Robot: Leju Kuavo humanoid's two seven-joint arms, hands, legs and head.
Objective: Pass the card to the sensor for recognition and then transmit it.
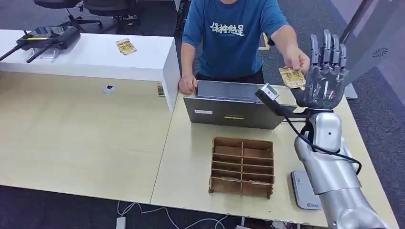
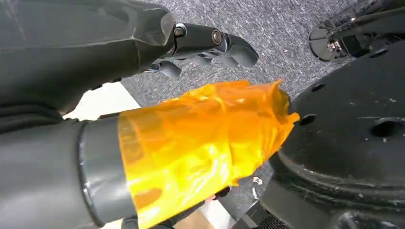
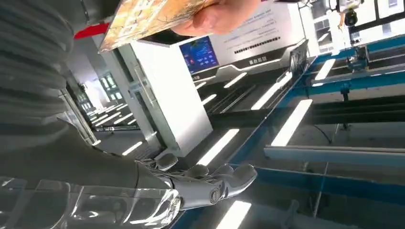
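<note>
A person in a blue shirt reaches over the table and holds a yellowish card (image 1: 292, 77) in one hand (image 1: 297, 59). My right hand (image 1: 326, 76) is raised beside it, palm toward the card, fingers straight up and spread, gripping nothing. In the right wrist view the card (image 3: 148, 16) sits under the person's thumb (image 3: 219, 14), apart from my outstretched fingers (image 3: 210, 183). The grey sensor pad (image 1: 305, 191) lies flat on the table near the front right, beside my right arm. My left hand (image 2: 95, 52) hangs over the carpet and holds nothing; orange tape (image 2: 200, 138) wraps its thumb.
A grey laptop-like box (image 1: 234, 107) stands on the table between me and the person. A brown wooden divider tray (image 1: 242, 167) sits in front of it. Another card (image 1: 126, 46) and a black device (image 1: 45, 40) lie on the white desk (image 1: 143, 67) at the back left.
</note>
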